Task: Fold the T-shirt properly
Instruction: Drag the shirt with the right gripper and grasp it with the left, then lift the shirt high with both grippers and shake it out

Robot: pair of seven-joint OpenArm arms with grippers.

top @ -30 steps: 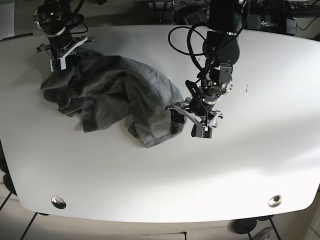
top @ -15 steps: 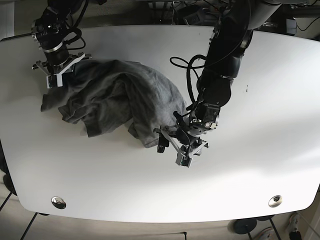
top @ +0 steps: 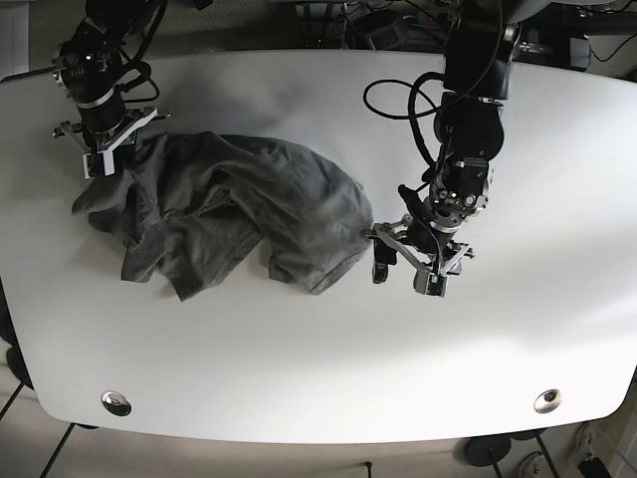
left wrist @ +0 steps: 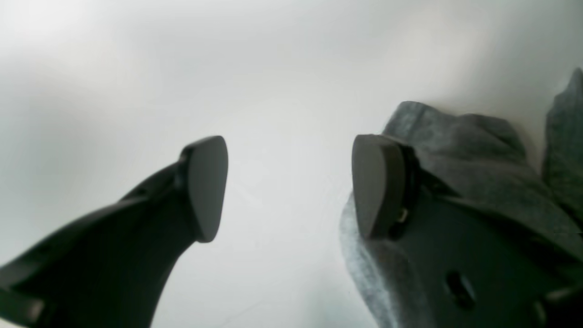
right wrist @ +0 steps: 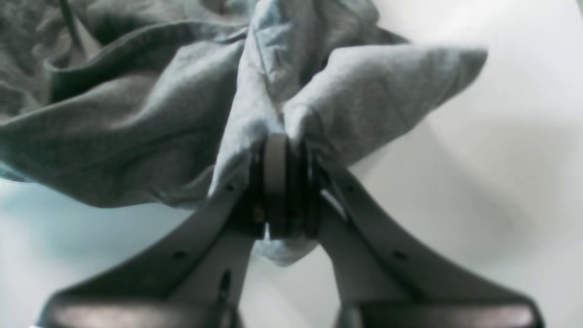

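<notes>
A crumpled dark grey T-shirt (top: 229, 209) lies on the white table (top: 299, 358), left of centre. My right gripper (top: 101, 162) is shut on a bunched fold at the shirt's far left edge. The right wrist view shows that gripper (right wrist: 282, 182) pinching the grey fabric (right wrist: 136, 132). My left gripper (top: 405, 276) is open just right of the shirt's right edge. In the left wrist view the left gripper (left wrist: 291, 187) has only bare table between its fingers. The shirt (left wrist: 478, 150) lies against the outer side of its right finger (left wrist: 378, 187).
Two metal grommets (top: 116, 402) (top: 546, 400) sit near the table's front edge. Black cables (top: 398, 95) loop off the left arm at the back. Bare white table (top: 557, 219) extends to the right and in front.
My left gripper has gone from the shirt's lower hem up and to the right, and stands open. My right gripper drew its corner leftward; the shirt shifted toward the front and lies flatter.
</notes>
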